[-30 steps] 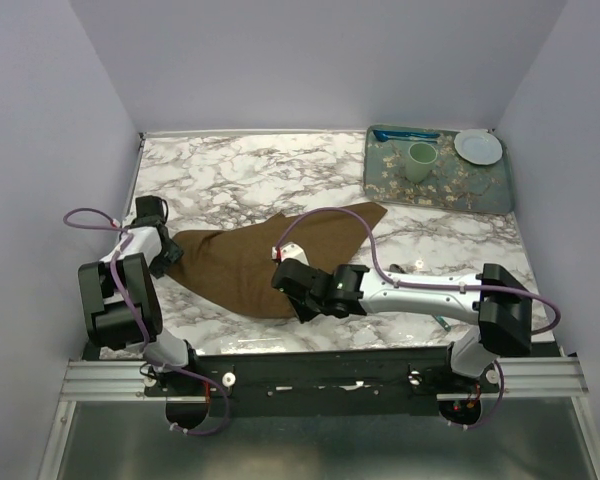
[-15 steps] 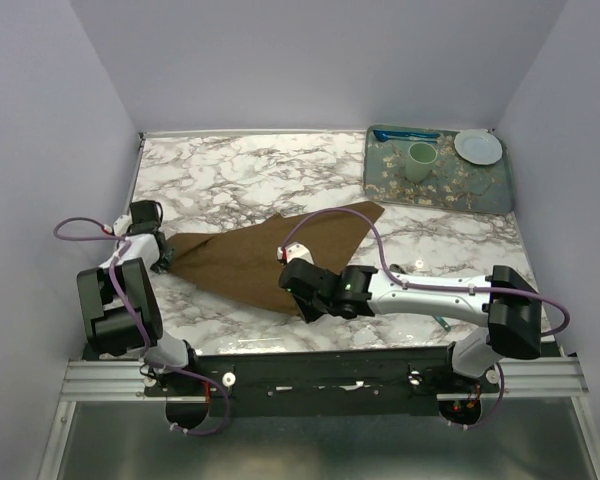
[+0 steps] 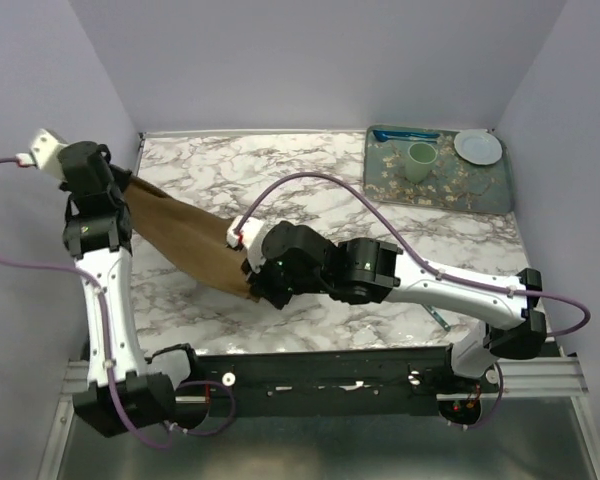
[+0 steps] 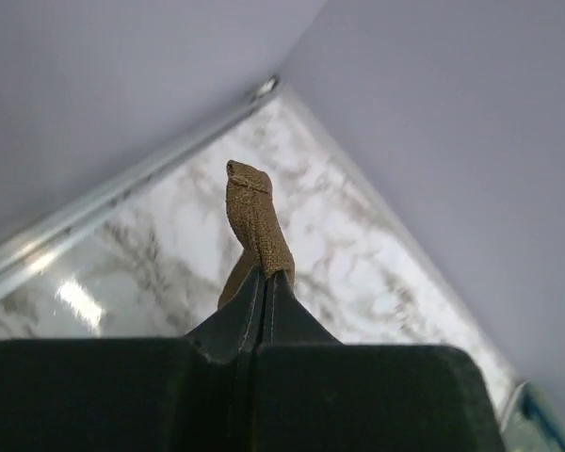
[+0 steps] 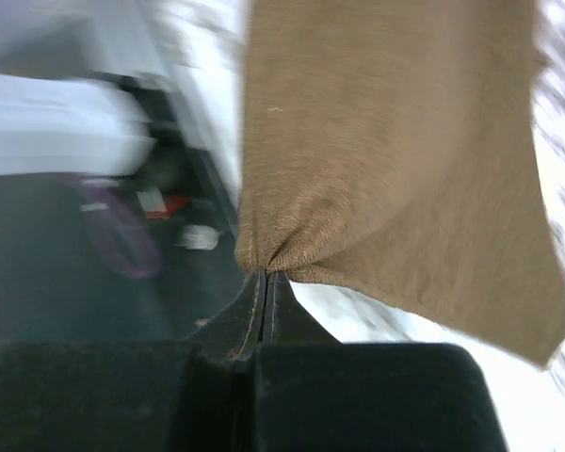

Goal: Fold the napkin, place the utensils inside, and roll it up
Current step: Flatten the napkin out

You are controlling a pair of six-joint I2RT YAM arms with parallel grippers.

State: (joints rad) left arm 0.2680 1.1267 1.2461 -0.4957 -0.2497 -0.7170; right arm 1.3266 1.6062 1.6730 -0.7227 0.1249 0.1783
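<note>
Napkin [image 3: 185,240] pinched taut, seemingly airborne.

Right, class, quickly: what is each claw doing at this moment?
Left claw: closed, pinching a corner of the napkin.
Right claw: closed, pinching the napkin's bunched edge.

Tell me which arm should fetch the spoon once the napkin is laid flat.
Right, probably. The spoon lies on the table just beside the right arm, while the left gripper pinches a napkin corner high at the far left. The right gripper must release its corner first.
</note>
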